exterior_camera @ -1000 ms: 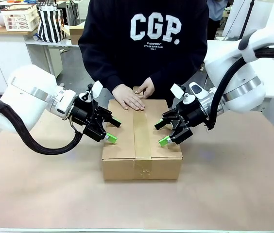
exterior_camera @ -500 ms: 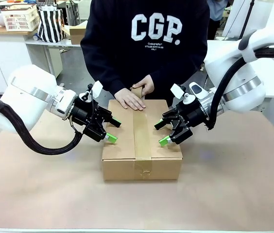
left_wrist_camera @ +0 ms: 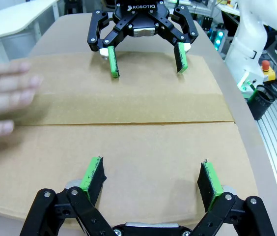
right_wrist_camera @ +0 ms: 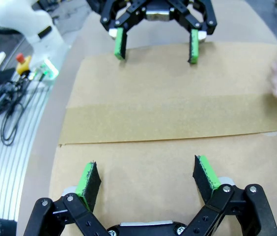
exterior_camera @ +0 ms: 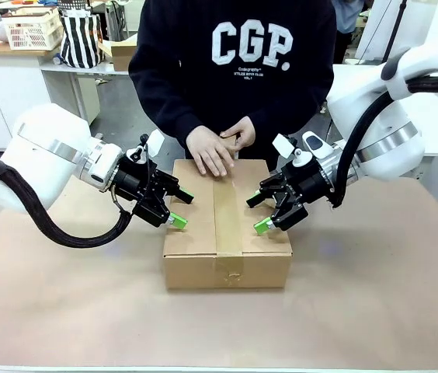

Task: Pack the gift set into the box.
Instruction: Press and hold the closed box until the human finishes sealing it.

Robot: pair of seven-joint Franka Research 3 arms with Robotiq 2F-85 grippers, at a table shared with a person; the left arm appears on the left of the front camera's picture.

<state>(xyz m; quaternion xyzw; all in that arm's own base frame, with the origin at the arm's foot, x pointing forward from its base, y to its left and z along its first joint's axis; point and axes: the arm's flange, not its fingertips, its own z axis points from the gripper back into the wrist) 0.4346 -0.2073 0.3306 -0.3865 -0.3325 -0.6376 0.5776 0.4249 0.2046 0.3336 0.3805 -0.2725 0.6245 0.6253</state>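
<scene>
The box sits mid-table, flaps closed and taped; left gripper and right gripper, both spread empty, pin 2 flaps while the person's hand smooths tape.

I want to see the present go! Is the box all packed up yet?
Nearly. The box is shut, with a strip of tape along the top seam. The person's hand hovers at its far edge. The left gripper and right gripper sit open at the box's sides, holding nothing. What is inside is hidden.
</scene>
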